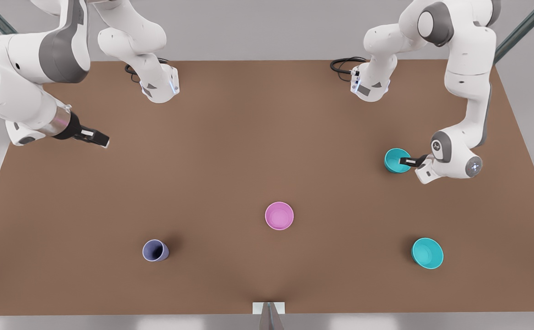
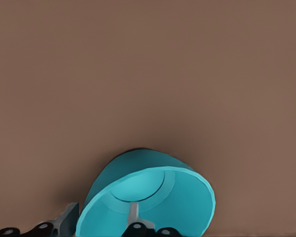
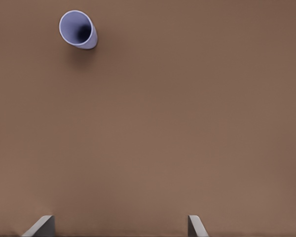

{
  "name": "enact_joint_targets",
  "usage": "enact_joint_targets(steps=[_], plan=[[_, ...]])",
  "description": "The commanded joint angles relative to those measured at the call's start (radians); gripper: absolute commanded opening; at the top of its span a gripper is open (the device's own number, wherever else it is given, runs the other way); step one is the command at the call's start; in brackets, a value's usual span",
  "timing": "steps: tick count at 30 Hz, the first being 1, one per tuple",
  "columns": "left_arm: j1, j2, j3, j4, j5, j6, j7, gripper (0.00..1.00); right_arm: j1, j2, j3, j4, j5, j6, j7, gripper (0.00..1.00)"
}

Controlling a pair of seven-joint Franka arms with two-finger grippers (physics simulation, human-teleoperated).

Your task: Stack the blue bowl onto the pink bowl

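We are looking down on a broad brown table (image 1: 257,137) that is taking up nearly the whole front view, matte and plain, with pale grey floor running round its edges and dark slanted struts (image 1: 521,30) cutting the far corners. A small white bracket (image 1: 269,308) is sitting at the table's near edge.

Next in size, the two white arms. The one on the front view's right is bending low over the table, and its left gripper (image 1: 406,161) is reaching into the blue bowl (image 1: 396,160) on the table's right side. In the left wrist view we are seeing one finger (image 2: 133,213) running down inside the blue bowl (image 2: 148,202) and another outside its wall, so the gripper is straddling the rim. The bowl is tilting toward the camera there, its far side shadowing the brown surface.

The arm on the front view's left is waiting, its right gripper (image 1: 93,135) hanging above bare table at the left side. In the right wrist view we are seeing its fingertips (image 3: 41,226) spread wide apart, grasping nothing.

Now the small things. The pink bowl (image 1: 279,215) is sitting upright near the table's middle, well apart from the blue bowl. A second teal bowl (image 1: 427,253) is resting near the front right. A lavender cup (image 1: 155,250) is standing toward the front left, leaning a little in the right wrist view.
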Motion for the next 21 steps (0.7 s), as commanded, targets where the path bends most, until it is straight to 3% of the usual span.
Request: enact_joint_targets(steps=[1, 5, 8, 11, 14, 19, 21], plan=[[-0.001, 0.003, -0.002, 0.000, -0.035, 0.005, 0.237, 0.44, 0.010, 0.002, -0.002, -0.001, 0.001, -0.012, -0.287, 1.00], [-0.002, 0.001, -0.002, 0.007, -0.042, -0.001, 0.237, 0.21, 0.010, 0.000, -0.002, -0.001, -0.001, -0.018, -0.287, 1.00], [-0.015, -0.036, -0.005, 0.073, -0.042, -0.077, 0.202, 0.21, 0.010, 0.002, -0.002, -0.012, 0.001, -0.027, -0.289, 1.00], [-0.166, -0.077, -0.055, 0.214, -0.087, -0.126, -0.190, 0.21, 0.010, 0.002, -0.002, -0.015, 0.001, -0.027, -0.289, 1.00], [-0.243, 0.141, -0.123, 0.601, -0.085, -0.291, -0.548, 0.21, 0.010, 0.002, -0.004, -0.023, 0.001, -0.026, -0.292, 1.00], [-0.423, 0.417, -0.146, 0.992, -0.131, -0.352, -1.065, 0.21, 0.010, 0.005, -0.010, -0.046, -0.002, -0.026, -0.292, 1.00], [-0.481, 0.454, -0.146, 1.059, -0.133, -0.352, -1.244, 0.21, 0.010, 0.005, -0.012, -0.047, -0.004, -0.024, -0.292, 1.00]])
